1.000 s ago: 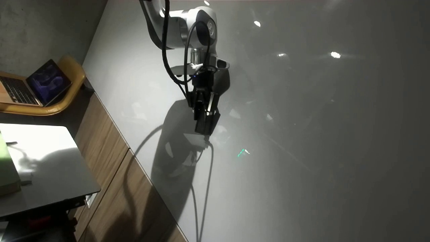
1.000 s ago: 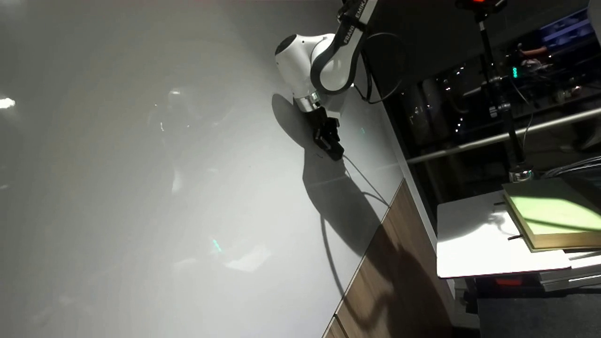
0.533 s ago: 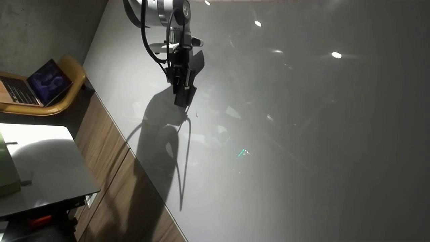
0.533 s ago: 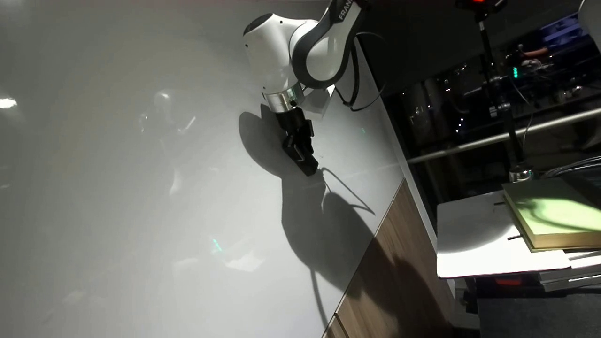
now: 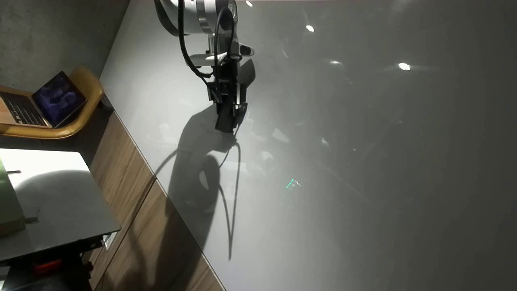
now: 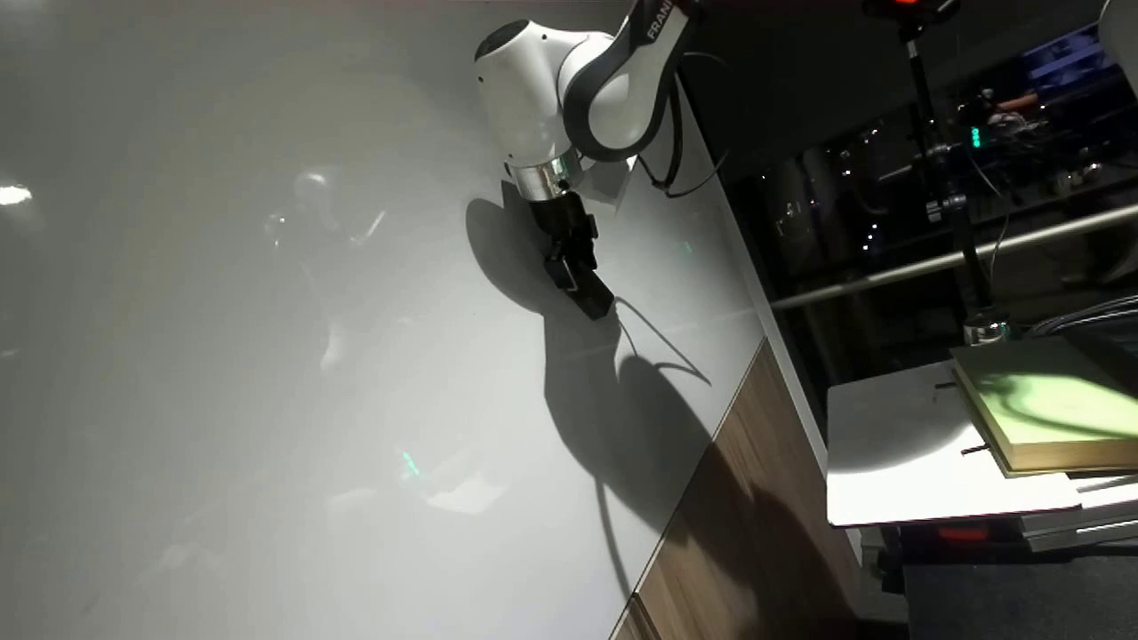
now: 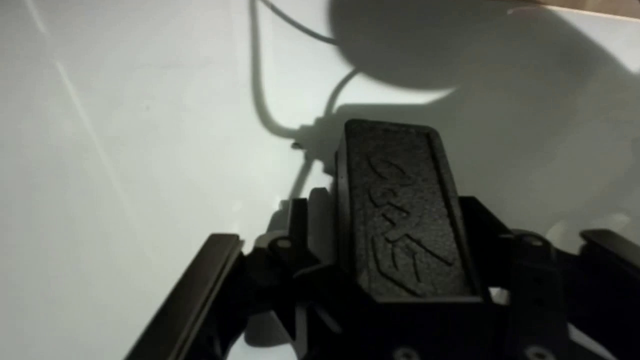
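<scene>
My gripper (image 7: 400, 220) is opening around a black rectangular block (image 7: 407, 210) with lettering pressed into its face; it looks like a whiteboard eraser. The fingers stand on both long sides of the block. In both exterior views the gripper (image 5: 232, 106) (image 6: 569, 260) points down the picture, with the block (image 5: 225, 120) (image 6: 594, 298) sticking out past the fingers. The block is over a large glossy white surface (image 5: 343, 226); I cannot tell whether it touches it. A small dark mark (image 7: 296, 146) shows on the surface left of the block's tip, at the shadow's edge.
Wood panels (image 5: 121, 161) border the white surface. Beyond stand a chair (image 5: 95, 93) with a laptop (image 5: 24, 109) and a small white table (image 6: 889, 489) with a green book (image 6: 1049, 391). A black stand (image 6: 956, 213) is behind. A cable (image 5: 181, 40) hangs along the arm.
The arm with the block first moved toward the panel side of the white surface, then shifted slightly back over the last half second. The block stayed in the gripper.
</scene>
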Motion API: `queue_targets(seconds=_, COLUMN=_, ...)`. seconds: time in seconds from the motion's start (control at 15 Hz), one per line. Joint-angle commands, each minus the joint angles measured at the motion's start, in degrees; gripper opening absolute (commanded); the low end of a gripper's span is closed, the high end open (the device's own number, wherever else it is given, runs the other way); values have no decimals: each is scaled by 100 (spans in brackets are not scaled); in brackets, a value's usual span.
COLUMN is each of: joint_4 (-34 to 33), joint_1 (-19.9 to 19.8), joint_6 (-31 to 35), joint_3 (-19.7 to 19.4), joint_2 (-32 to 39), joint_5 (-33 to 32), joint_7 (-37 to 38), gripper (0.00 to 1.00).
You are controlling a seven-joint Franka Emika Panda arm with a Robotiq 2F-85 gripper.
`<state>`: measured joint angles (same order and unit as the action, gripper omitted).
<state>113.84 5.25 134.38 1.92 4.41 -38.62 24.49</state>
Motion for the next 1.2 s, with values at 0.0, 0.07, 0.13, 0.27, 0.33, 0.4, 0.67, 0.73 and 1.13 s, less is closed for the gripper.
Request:
queue_targets(seconds=0.0, joint_4=158, joint_1=-302, joint_6=444, joint_3=-258, joint_2=-121, joint_5=-247, joint_7=-167, gripper=100)
queue_targets(seconds=0.07, joint_4=206, joint_1=-385, joint_6=516, joint_3=-328, joint_2=-135, joint_5=-259, joint_7=-200, gripper=100)
queue_targets(seconds=0.13, joint_4=245, joint_1=-456, joint_6=589, joint_3=-388, joint_2=-147, joint_5=-284, joint_7=-207, gripper=100)
queue_targets(seconds=0.27, joint_4=290, joint_1=-575, joint_6=722, joint_3=-487, joint_2=-159, joint_5=-277, joint_7=-251, gripper=100)
queue_targets(seconds=0.33, joint_4=305, joint_1=-619, joint_6=769, joint_3=-526, joint_2=-160, joint_5=-270, joint_7=-260, gripper=100)
queue_targets(seconds=0.4, joint_4=318, joint_1=-657, joint_6=817, joint_3=-558, joint_2=-160, joint_5=-254, joint_7=-265, gripper=100)
queue_targets(seconds=0.67, joint_4=369, joint_1=-667, joint_6=973, joint_3=-534, joint_2=-201, joint_5=-154, joint_7=-224, gripper=90)
queue_targets(seconds=0.73, joint_4=360, joint_1=-640, joint_6=985, joint_3=-505, joint_2=-208, joint_5=-120, joint_7=-218, gripper=74)
queue_targets(seconds=1.13, joint_4=340, joint_1=-590, joint_6=1023, joint_3=-418, joint_2=-241, joint_5=-5, joint_7=-246, gripper=34)
